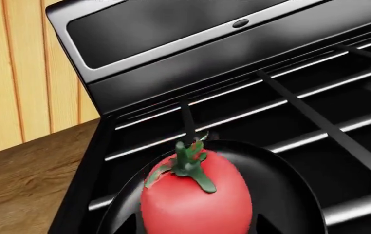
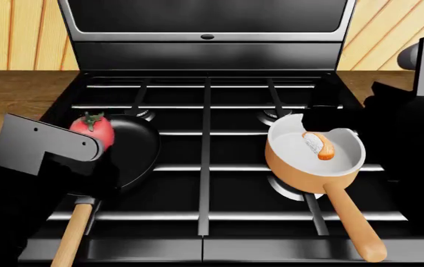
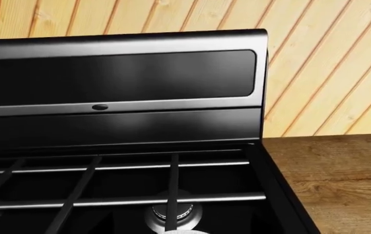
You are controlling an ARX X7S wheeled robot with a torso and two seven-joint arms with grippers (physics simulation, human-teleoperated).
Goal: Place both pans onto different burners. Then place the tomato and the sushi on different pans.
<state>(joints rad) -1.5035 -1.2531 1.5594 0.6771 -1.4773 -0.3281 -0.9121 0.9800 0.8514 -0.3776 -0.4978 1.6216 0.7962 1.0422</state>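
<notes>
The black frying pan (image 2: 134, 150) sits on the stove's front-left burner, its wooden handle (image 2: 71, 239) pointing toward me. My left gripper (image 1: 195, 228) is shut on the red tomato (image 1: 195, 200), holding it over the pan's left part (image 1: 283, 185); the tomato (image 2: 93, 129) shows at the arm's tip. The orange-tan saucepan (image 2: 316, 158) stands over the front-right burner (image 2: 286, 188) with the sushi (image 2: 318, 144) lying inside. A black shape, apparently my right gripper (image 2: 325, 121), covers the saucepan's far rim; black on black hides its fingers.
Two back burners (image 2: 143, 115) (image 2: 267, 117) stand bare under the grate bars. The stove's raised back panel (image 2: 208, 36) closes the far side. Wooden counter (image 2: 11, 92) flanks the stove on both sides. The right arm's bulk (image 2: 412, 133) fills the right edge.
</notes>
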